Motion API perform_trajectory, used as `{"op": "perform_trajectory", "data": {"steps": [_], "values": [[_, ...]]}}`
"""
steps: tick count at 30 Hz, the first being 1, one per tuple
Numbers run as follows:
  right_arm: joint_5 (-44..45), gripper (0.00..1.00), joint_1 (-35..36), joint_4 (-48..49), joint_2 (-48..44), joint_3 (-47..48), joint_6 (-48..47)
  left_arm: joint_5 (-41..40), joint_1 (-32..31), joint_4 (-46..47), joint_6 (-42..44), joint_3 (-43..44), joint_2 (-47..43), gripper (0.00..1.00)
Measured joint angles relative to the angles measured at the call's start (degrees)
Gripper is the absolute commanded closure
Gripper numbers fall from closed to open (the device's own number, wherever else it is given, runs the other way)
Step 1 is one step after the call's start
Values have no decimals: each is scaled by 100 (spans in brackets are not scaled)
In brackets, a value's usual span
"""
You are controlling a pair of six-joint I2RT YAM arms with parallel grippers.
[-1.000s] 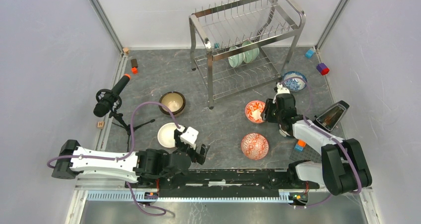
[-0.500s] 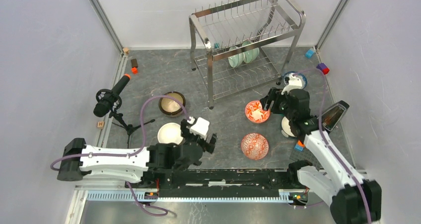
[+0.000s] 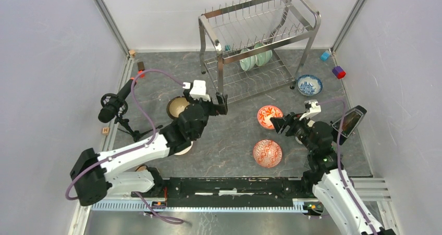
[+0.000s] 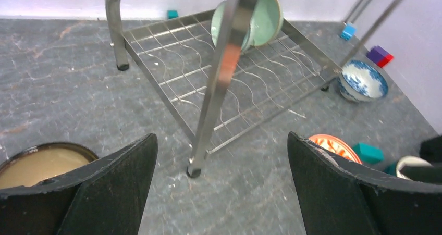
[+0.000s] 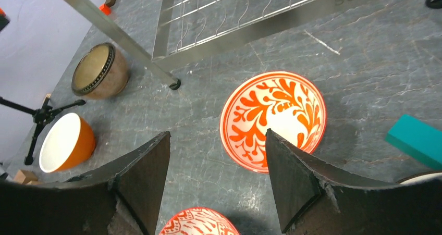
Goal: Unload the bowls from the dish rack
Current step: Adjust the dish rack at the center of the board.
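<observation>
held left gripper (image 4: 221, 141) spread, empty, facing dish rack (image 4: 216, 89); right gripper (image 5: 218, 136) spread, empty, above red-orange bowl (image 5: 273, 118); spotted pale green bowls (image 4: 265, 16) racked at 12 o'clock.

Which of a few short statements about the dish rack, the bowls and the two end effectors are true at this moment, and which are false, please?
1. Two pale green bowls stand in the lower tier of the dish rack. True.
2. The blue-and-white bowl sits on the rack's upper tier. False: it rests on the table beside the rack.
3. The left end effector is shut on a bowl. False: it is open and empty, facing a rack leg.
4. The right end effector is open, with a red-orange bowl lying beyond its fingers. True.
</observation>
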Motion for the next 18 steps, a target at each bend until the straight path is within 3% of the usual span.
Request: {"op": "perform_trajectory", "data": {"steps": [5,9,12,15,18], "values": [[-245,28,0,315,-173,-286,46,291,551,817,332,280,782,3],[-310,29,0,448,-273,-308,61,535,787,1401,710,531,1257,13],[-284,29,0,433,-348,-308,52,684,866,1628,903,713,1513,25],[-240,29,0,367,-413,-308,31,754,951,1685,1047,955,1762,49],[-201,30,0,258,-487,-306,11,782,1043,1716,1182,1110,1945,56]]}}
